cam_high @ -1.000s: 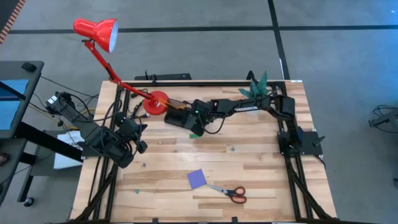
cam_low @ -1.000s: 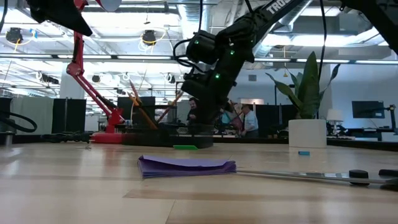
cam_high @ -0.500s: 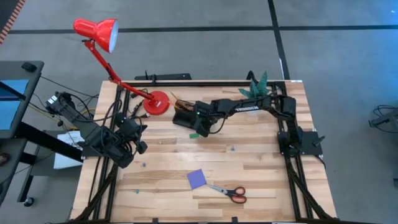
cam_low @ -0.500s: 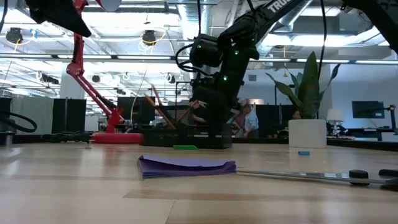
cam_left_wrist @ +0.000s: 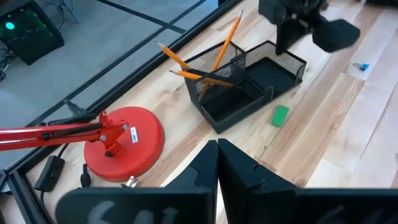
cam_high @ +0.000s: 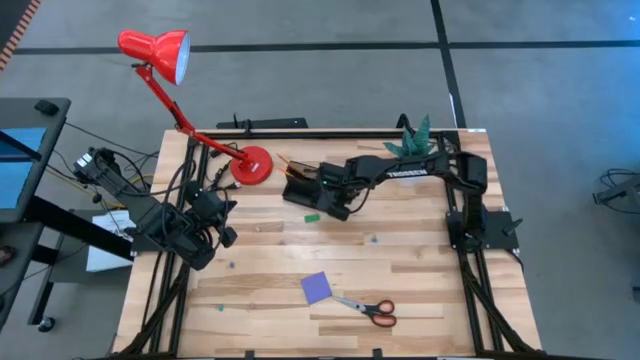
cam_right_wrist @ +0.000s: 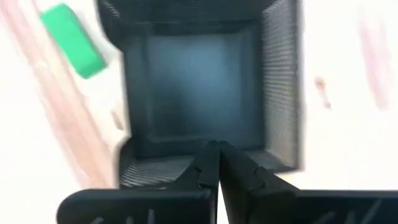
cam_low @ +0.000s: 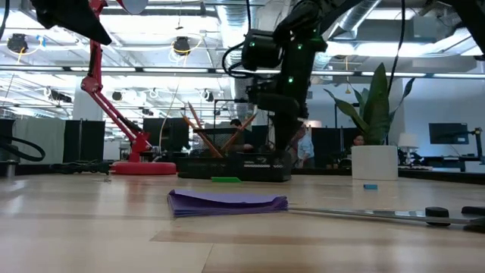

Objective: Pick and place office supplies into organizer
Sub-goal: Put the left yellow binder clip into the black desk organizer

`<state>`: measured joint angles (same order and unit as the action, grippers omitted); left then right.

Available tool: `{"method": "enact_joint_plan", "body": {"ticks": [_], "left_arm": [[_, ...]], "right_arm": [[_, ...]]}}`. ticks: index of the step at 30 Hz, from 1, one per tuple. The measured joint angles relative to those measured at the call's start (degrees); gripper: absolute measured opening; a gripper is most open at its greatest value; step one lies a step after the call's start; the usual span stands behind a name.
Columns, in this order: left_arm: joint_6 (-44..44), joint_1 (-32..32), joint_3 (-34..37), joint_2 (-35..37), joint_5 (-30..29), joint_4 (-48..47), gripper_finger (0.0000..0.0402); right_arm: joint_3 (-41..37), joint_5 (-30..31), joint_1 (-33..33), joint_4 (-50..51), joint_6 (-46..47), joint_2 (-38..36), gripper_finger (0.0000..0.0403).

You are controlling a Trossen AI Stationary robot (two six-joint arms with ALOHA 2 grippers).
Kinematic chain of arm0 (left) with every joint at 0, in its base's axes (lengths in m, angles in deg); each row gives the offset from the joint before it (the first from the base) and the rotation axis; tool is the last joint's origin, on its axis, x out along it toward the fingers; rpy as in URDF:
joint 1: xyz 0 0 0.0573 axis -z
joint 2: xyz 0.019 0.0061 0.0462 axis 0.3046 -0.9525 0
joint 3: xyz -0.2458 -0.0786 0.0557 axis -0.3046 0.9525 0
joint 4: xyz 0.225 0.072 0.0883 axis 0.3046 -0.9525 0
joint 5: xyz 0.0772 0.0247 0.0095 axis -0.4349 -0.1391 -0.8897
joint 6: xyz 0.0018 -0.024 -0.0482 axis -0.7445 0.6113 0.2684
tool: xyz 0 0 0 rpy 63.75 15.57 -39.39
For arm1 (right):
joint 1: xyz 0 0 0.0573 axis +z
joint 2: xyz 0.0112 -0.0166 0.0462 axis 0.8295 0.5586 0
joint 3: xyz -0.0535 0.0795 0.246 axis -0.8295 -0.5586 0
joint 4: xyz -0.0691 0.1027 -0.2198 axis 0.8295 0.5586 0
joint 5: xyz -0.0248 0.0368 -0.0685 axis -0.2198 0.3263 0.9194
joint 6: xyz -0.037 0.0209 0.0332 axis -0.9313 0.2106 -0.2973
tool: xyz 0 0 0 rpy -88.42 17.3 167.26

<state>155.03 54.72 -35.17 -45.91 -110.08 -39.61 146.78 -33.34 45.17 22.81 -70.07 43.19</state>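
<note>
With the right gripper [cam_high: 330, 196] closed and empty just above the organizer [cam_left_wrist: 249, 90], whose tall section holds pencils [cam_left_wrist: 214, 59], the step in hand looks like fetching another item, probably the green eraser [cam_left_wrist: 280, 114] just beside it, which calls for opening first; the left gripper [cam_left_wrist: 217, 155] waits closed, well away.

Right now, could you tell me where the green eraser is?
In the high view, the green eraser lies on the table just in front of the black organizer, below the right claw.
</note>
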Motion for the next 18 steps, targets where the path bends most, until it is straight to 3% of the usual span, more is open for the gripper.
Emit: {"method": "enact_joint_plan", "body": {"ticks": [9, 18], "left_arm": [[0.8, 0.0, 0.0, 0.0, 0.6, 0.2, 0.0002], [-2.2, 0.0, 0.0, -0.2, 1.3, 3.8, 0.0005]], "right_arm": [[0.0, 3.0, 0.8, 0.9, -2.4, -5.7, 0.0000], [-0.1, 2.9, 13.5, -3.1, -3.8, -12.9, 0.0000]]}}
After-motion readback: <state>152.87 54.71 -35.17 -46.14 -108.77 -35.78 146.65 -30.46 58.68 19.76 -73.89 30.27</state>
